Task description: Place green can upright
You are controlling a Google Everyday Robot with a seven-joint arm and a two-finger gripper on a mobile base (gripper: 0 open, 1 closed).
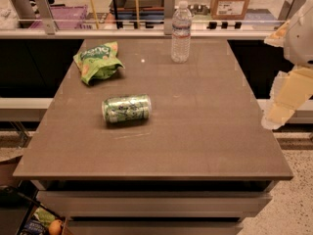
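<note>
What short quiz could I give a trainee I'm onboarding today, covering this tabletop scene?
1. True or false: the green aluminium drink can stands upright on the brown rectangular table.
2. The crumpled green snack bag lies: A) at the table's far left; B) at its near right corner; C) on the floor.
3. Fill in: seen in the camera view, the robot's pale gripper hangs beyond the table's ___ edge, apart from the can.
Key: 1 false, it lies on its side; 2 A; 3 right.
</note>
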